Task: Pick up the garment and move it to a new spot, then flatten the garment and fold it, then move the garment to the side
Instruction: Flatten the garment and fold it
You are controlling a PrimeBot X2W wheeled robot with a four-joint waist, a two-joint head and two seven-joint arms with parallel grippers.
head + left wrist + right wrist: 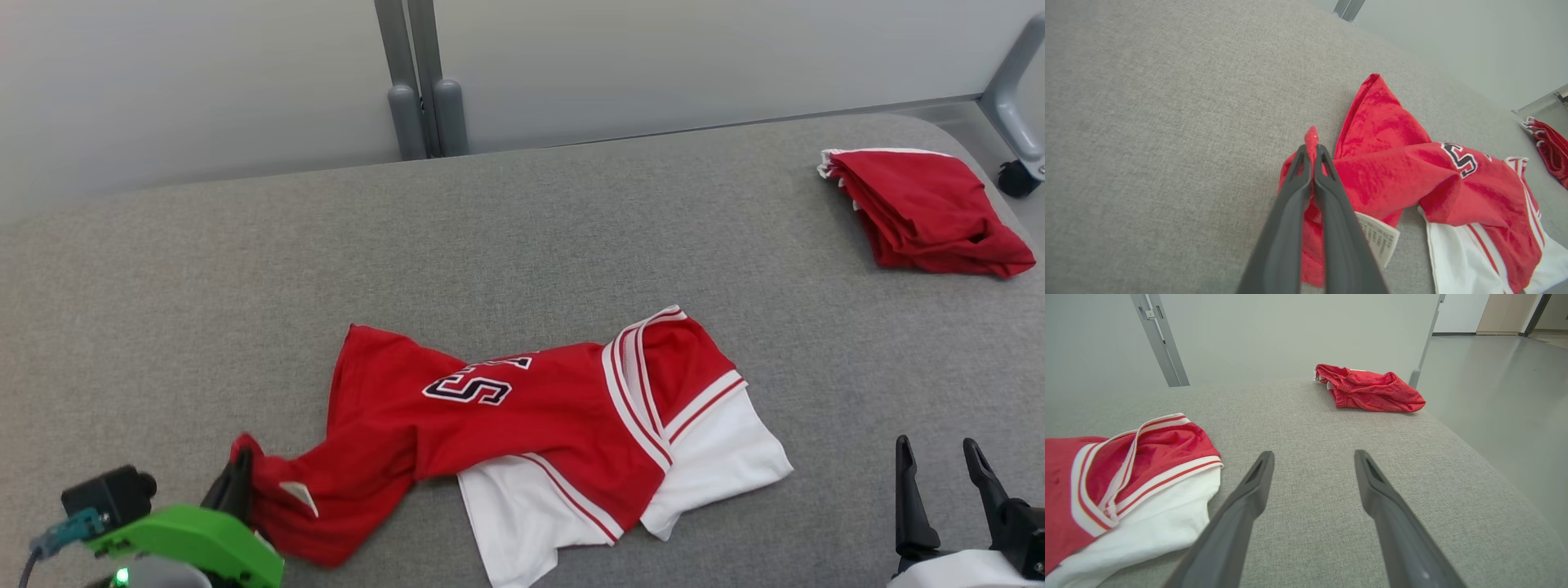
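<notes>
A red and white jersey (539,425) with dark numerals lies crumpled across the middle of the grey padded table (522,237). My left gripper (242,467) is at the lower left, shut on the jersey's red corner. In the left wrist view the left gripper (1311,152) pinches a tip of red cloth, with the jersey (1412,171) spreading off to the right and its white label just beside the fingers. My right gripper (939,457) stands open at the lower right, clear of the cloth. In the right wrist view the right gripper (1312,457) points over bare table, the jersey (1126,473) to its left.
A second red garment (927,212), folded, lies at the table's far right corner, also seen as the folded garment (1367,388) in the right wrist view. Grey frame posts (420,82) rise behind the table, a castor (1016,175) at far right. Floor drops off beyond the right edge.
</notes>
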